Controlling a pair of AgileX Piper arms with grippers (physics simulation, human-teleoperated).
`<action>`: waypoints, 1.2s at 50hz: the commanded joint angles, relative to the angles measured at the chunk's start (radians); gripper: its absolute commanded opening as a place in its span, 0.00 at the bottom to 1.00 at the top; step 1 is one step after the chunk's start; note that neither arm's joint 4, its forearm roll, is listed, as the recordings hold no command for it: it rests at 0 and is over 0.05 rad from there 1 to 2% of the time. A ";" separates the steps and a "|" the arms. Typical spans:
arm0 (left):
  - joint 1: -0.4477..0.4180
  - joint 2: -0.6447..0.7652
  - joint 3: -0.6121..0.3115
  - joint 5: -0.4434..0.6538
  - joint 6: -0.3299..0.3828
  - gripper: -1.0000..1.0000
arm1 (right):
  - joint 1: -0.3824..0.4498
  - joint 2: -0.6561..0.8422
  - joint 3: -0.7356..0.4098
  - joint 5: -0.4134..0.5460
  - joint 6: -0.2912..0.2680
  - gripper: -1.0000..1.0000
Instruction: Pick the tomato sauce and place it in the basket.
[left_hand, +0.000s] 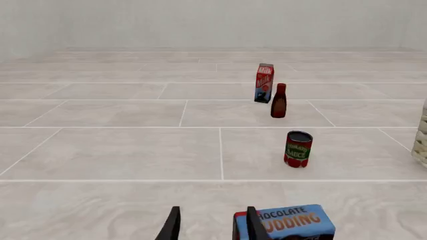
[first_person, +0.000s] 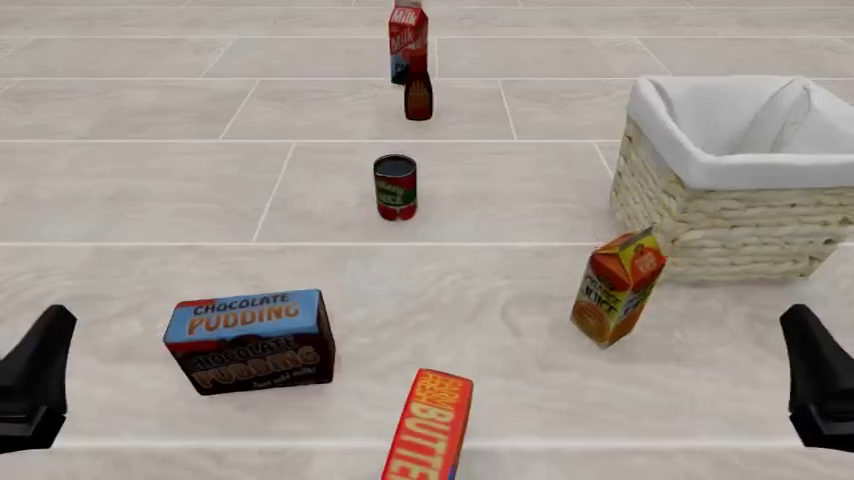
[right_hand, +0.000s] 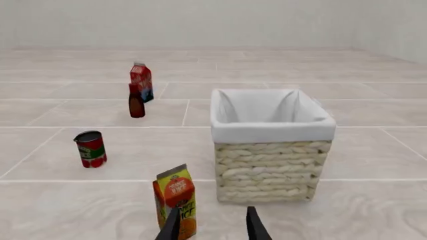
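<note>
**A:** Where's the tomato sauce can (first_person: 395, 187) sitting?

**B:** Upright on the pale tiled tabletop (first_person: 160, 180), about midway across and somewhat toward the far edge. Nothing touches it. The dark brown bottle (first_person: 418, 96) stands farther back, with the tall red carton (first_person: 407, 40) just behind that, close to the far edge.

**A:** And the basket (first_person: 731, 215)?

**B:** On the right side, near the right edge, well apart from the can. It's pale woven wicker with a white cloth lining folded over the rim. No groceries show inside it.

**A:** What else is on the table?

**B:** An orange juice carton (first_person: 617, 288) tilted just in front of the basket's near left corner. A chocolate pudding box (first_person: 250, 341) toward the near left, and a butter box (first_person: 430, 425) at the near edge, around the middle.

**A:** What about the grippers?

**B:** Both hang low at the near edge, far from the can. The left gripper (left_hand: 210, 225) has its fingers spread with nothing between them; the pudding box sits just past one fingertip in its wrist view. The right gripper (right_hand: 212, 225) is likewise parted and holds nothing, with the juice carton and basket ahead of it.
</note>
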 joint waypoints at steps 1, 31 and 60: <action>0.000 0.005 -0.003 -0.001 0.000 1.00 | 0.011 -0.002 -0.030 0.015 0.002 1.00; 0.000 0.005 -0.003 -0.001 0.000 1.00 | 0.090 0.128 -0.044 -0.069 -0.008 1.00; 0.000 0.005 -0.003 -0.001 0.000 1.00 | 0.418 0.712 -0.395 -0.252 0.009 1.00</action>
